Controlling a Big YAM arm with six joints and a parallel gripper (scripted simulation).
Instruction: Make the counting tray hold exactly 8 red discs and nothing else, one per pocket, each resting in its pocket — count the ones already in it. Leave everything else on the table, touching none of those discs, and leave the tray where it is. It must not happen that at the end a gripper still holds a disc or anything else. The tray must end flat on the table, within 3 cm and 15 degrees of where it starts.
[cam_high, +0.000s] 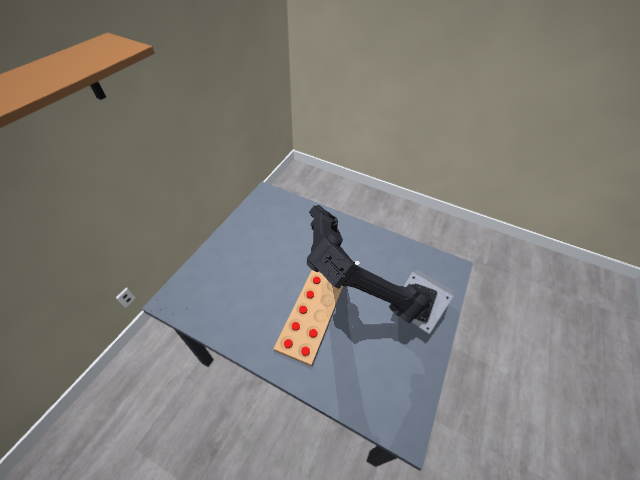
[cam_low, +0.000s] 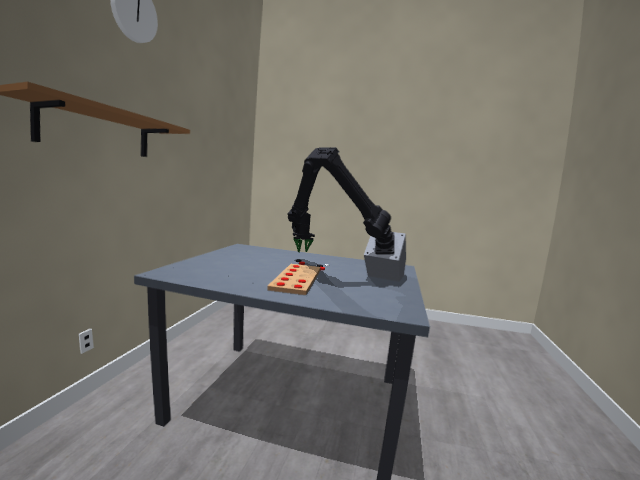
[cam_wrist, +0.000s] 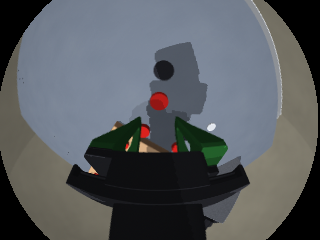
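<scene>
The counting tray (cam_high: 303, 330) (cam_low: 289, 285) (cam_wrist: 154, 146) lies flat on the table (cam_high: 222, 268) (cam_low: 201, 268) (cam_wrist: 90, 60), its long side running away from my exterior camera. I count seven red discs in it: a full row of five, plus two at the near end of the other row. In that second row I make out pockets without discs, the farthest partly hidden by the arm (cam_high: 374, 285) (cam_low: 348, 183). Past the tray's far end, a loose red disc (cam_wrist: 159, 101) lies near a black disc (cam_wrist: 164, 70); a white piece (cam_high: 356, 262) (cam_low: 326, 265) (cam_wrist: 211, 127) sits off to one side. My claw (cam_low: 303, 251) (cam_wrist: 158, 120) hangs above the table beyond the tray, fingers pointing down, about half open with nothing between them.
</scene>
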